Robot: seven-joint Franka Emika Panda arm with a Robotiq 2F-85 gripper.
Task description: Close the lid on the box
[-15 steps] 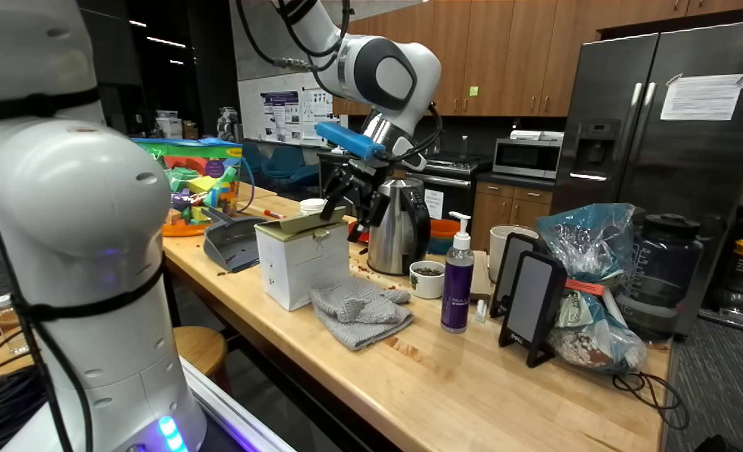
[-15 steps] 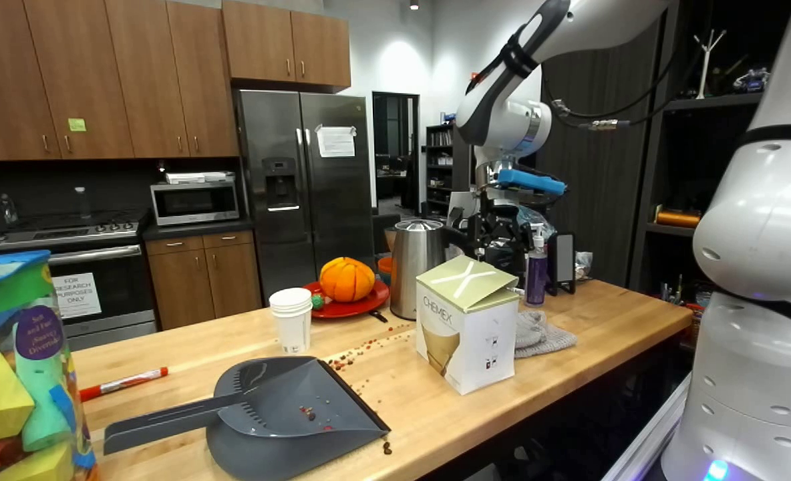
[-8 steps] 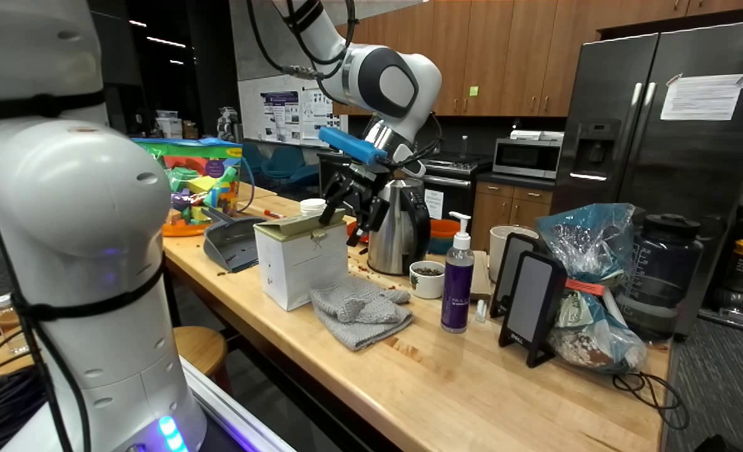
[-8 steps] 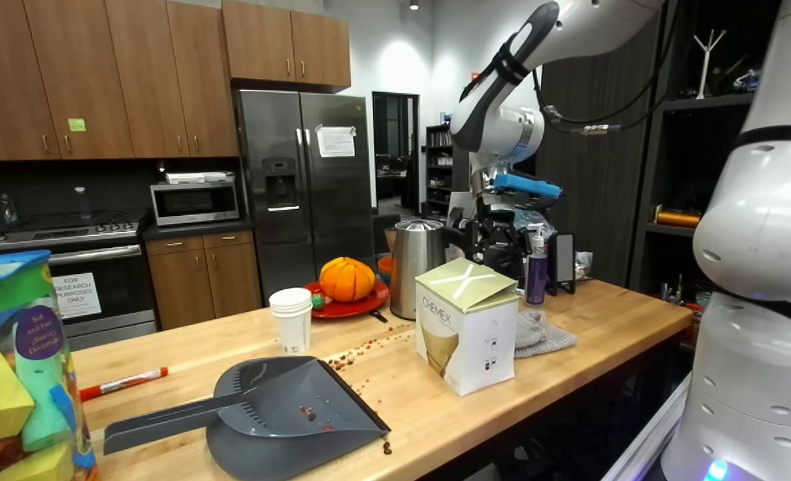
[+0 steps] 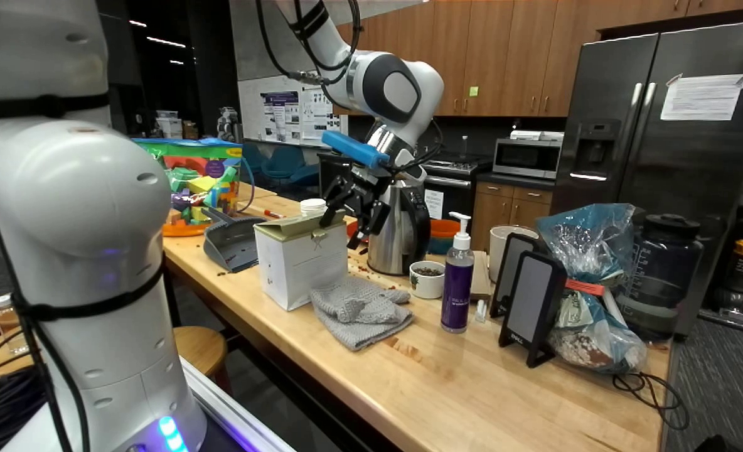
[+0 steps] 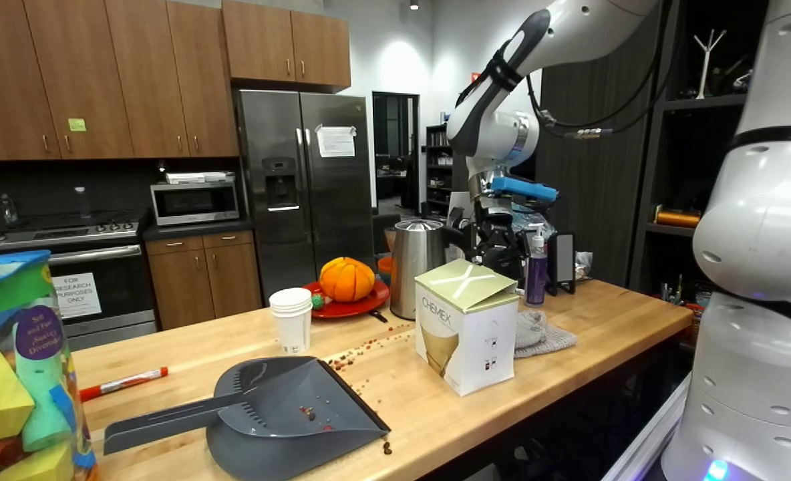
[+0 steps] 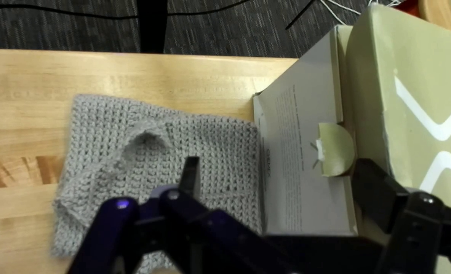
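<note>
The white box (image 5: pixel 302 267) stands upright on the table in both exterior views (image 6: pixel 469 347). Its pale green lid (image 6: pixel 465 284) lies over the top, tilted, with a gap along the edge toward the towel. In the wrist view, the lid (image 7: pixel 419 76) has its front flap bent down just inside the wall with the round tab (image 7: pixel 336 150). My gripper (image 7: pixel 280 173) is open and straddles that wall. One finger appears to touch the bent flap; the other hangs over the towel. In an exterior view, the gripper (image 5: pixel 340 229) is at the box's top edge; elsewhere its fingertips are partly behind the box.
A grey knitted towel (image 5: pixel 362 311) lies against the box. A steel kettle (image 5: pixel 393 235) stands close behind the gripper. A small cup (image 5: pixel 427 280) and a purple pump bottle (image 5: pixel 457 289) stand nearby. A grey dustpan (image 6: pixel 295 414) lies on the box's far side from the towel.
The gripper has moved down slightly. The lid has sunk a little near the gripper, and the box has shifted very slightly away from the towel side.
</note>
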